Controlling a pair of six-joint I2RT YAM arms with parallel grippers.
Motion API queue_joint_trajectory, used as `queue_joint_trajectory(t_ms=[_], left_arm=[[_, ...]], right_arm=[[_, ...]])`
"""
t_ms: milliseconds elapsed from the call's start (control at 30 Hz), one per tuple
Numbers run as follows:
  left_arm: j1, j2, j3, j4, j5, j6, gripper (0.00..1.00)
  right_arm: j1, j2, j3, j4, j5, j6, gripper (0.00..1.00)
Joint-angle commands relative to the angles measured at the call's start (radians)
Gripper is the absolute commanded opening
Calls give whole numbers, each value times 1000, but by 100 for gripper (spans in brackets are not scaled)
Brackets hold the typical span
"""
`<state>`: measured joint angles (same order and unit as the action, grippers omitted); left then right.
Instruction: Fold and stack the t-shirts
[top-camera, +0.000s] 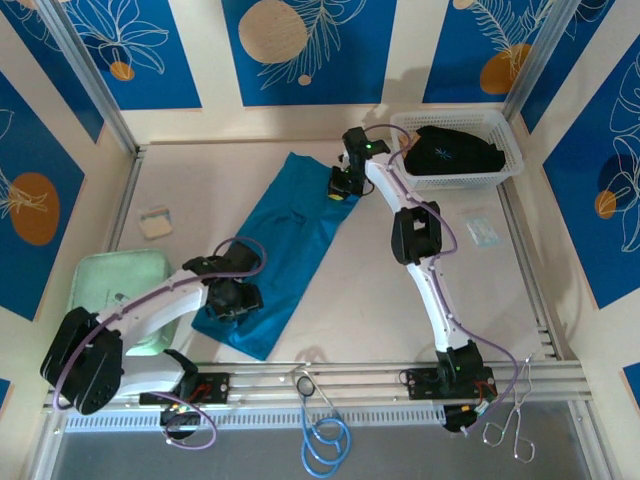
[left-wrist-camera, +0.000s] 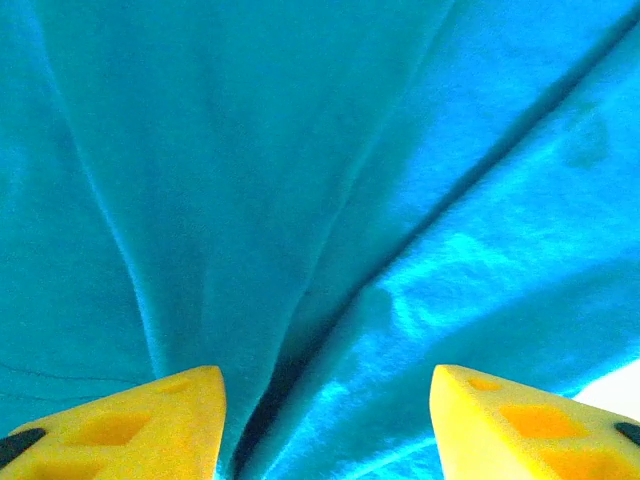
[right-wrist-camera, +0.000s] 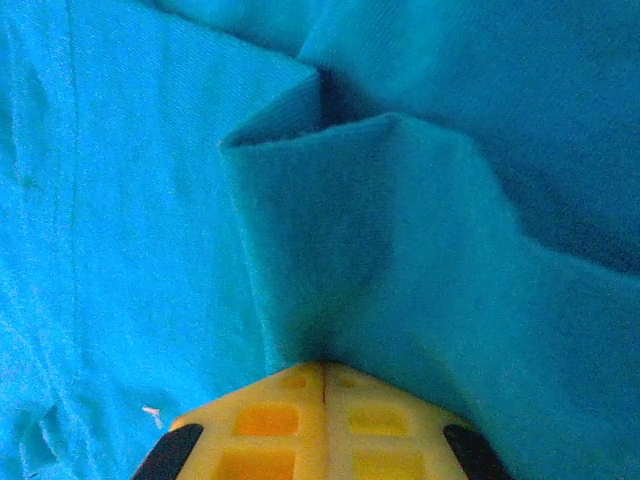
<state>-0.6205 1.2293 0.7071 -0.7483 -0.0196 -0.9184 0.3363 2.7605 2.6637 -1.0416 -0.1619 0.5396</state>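
The teal-blue t-shirt (top-camera: 285, 235) lies on the table as a long folded strip, running from far centre to near left. My left gripper (top-camera: 237, 300) sits over its near end, and in the left wrist view (left-wrist-camera: 325, 400) the jaws stand open over creased teal cloth (left-wrist-camera: 300, 150), with nothing clamped. My right gripper (top-camera: 342, 190) is at the strip's far end. In the right wrist view (right-wrist-camera: 323, 368) it is shut on a raised fold of the teal t-shirt (right-wrist-camera: 330, 230). The black t-shirt (top-camera: 450, 150) lies bunched in the white mesh basket (top-camera: 510, 160).
A pale green bin stands at the near left, partly under my left arm. A small beige object (top-camera: 155, 222) sits at the left and a clear packet (top-camera: 482, 230) at the right. A blue cable (top-camera: 325, 440) and metal forceps (top-camera: 510, 425) lie by the front rail.
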Motion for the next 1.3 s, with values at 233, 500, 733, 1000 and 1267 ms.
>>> queue_joint_trajectory(t_ms=[233, 500, 733, 1000, 1267], left_arm=[[56, -10, 155, -209, -228, 49, 61], [171, 195, 85, -5, -162, 116, 53], [161, 305, 37, 92, -90, 118, 48], [64, 290, -92, 180, -21, 28, 47], [-43, 388, -116, 340, 76, -77, 47]], right_arm=[[29, -396, -285, 10, 162, 45, 0], [155, -648, -704, 30, 212, 170, 0], [262, -617, -840, 120, 177, 291, 0], [225, -419, -703, 68, 225, 312, 0], [154, -235, -519, -12, 219, 268, 0]])
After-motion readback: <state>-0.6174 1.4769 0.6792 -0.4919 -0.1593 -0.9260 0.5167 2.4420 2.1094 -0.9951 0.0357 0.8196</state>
